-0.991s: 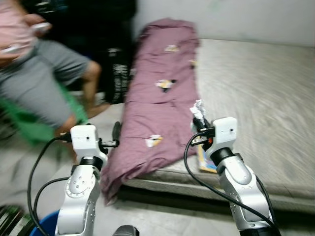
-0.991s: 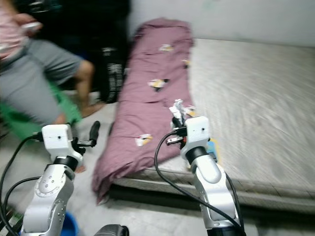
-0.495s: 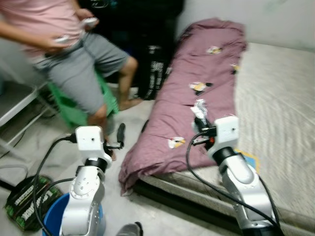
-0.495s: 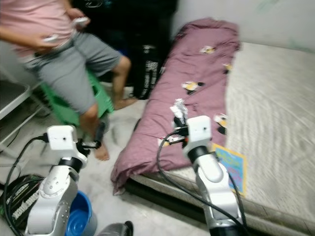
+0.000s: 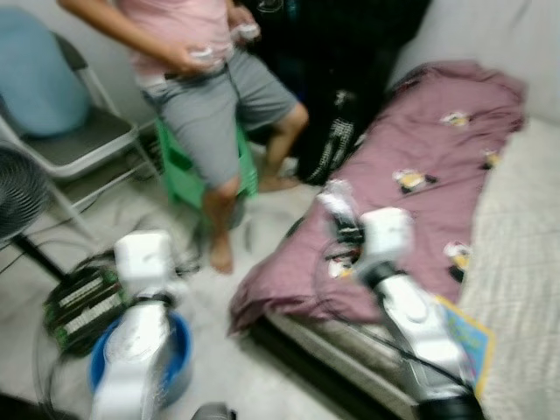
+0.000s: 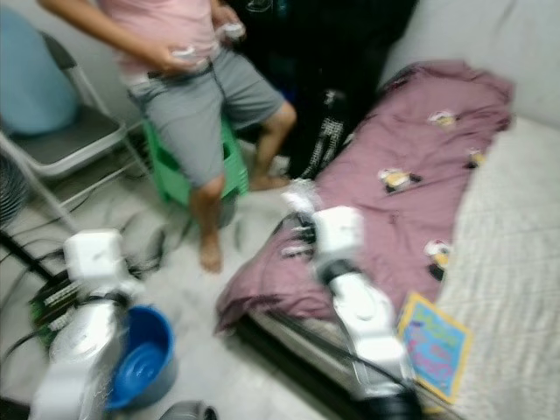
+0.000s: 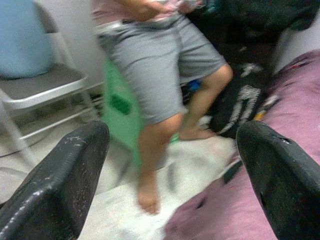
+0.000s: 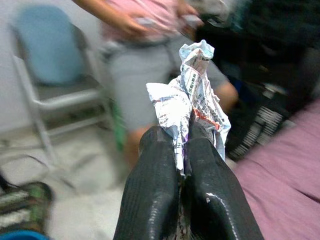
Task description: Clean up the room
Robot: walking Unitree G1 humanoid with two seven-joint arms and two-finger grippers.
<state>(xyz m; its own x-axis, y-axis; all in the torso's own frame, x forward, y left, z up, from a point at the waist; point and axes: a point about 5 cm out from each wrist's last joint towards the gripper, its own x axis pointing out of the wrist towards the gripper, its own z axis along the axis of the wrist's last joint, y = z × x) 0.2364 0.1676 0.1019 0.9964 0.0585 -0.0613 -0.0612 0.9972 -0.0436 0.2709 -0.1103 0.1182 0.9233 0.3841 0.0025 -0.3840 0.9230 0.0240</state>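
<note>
Between the right gripper's pressed-together fingers sits a crumpled paper wrapper, pinched and lifted clear of the bed. That piece is picked up but not yet binned; a blue bucket on the floor below the left gripper, whose fingers are spread empty, looks the likely drop. A booklet remains on the bed.

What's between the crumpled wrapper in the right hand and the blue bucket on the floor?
Nothing visible on the floor path. The right hand grips the crumpled wrapper over the purple blanket; the blue bucket sits partly under the left arm.
</note>
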